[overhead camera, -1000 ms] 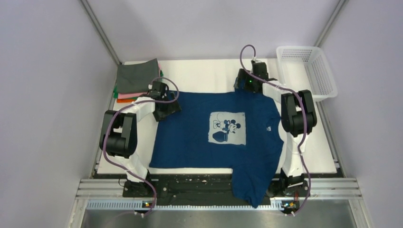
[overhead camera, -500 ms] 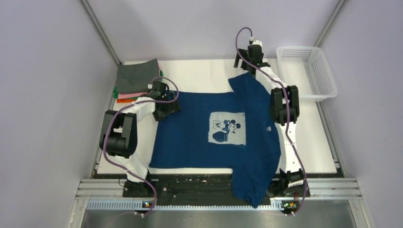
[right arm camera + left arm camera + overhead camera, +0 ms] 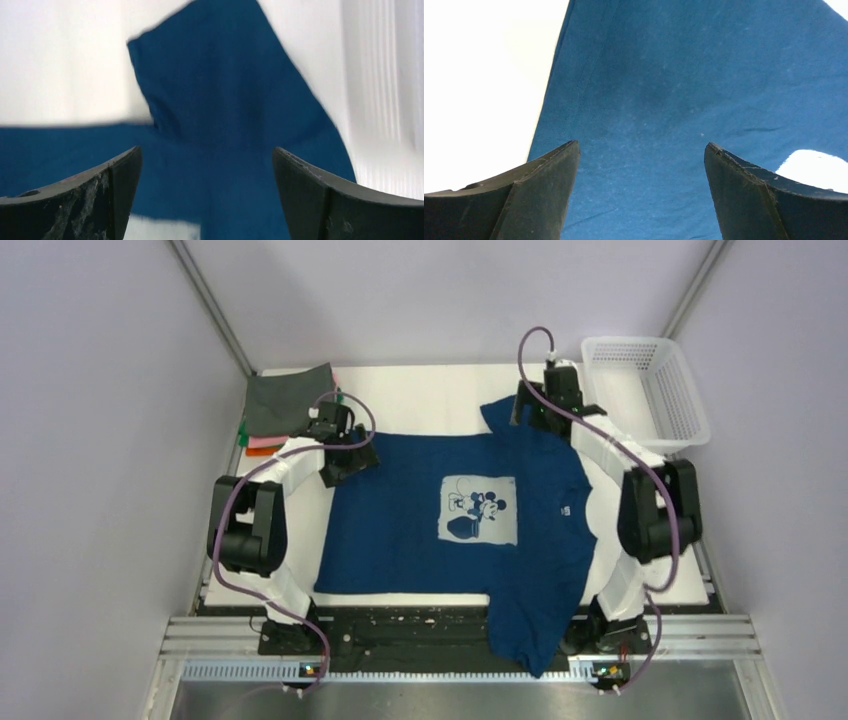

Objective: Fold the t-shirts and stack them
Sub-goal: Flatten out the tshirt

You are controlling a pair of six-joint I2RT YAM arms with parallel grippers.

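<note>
A large navy blue t-shirt (image 3: 400, 530) with a white chest print (image 3: 478, 512) lies spread flat on the white table (image 3: 430, 395). Its lower right part hangs over the near edge. My left gripper (image 3: 348, 458) hovers open over the shirt's far left corner; in the left wrist view blue cloth (image 3: 664, 90) fills the gap between the fingers of the left gripper (image 3: 641, 147). My right gripper (image 3: 532, 412) stands open above the far right sleeve (image 3: 503, 417), which points toward the back. The right wrist view shows that sleeve (image 3: 200, 75) beyond the empty right gripper (image 3: 206, 150). Folded t-shirts (image 3: 288, 400) are stacked at the far left, grey on top.
A white mesh basket (image 3: 648, 390) sits at the far right corner of the table. Pink, orange and green edges (image 3: 262, 444) show under the grey tee. Metal rails (image 3: 420, 635) run along the near edge between the arm bases.
The right arm reached toward the back, then came back and swung its elbow out to the right; the sleeve now lies stretched toward the back. The left gripper shifted slightly toward the back.
</note>
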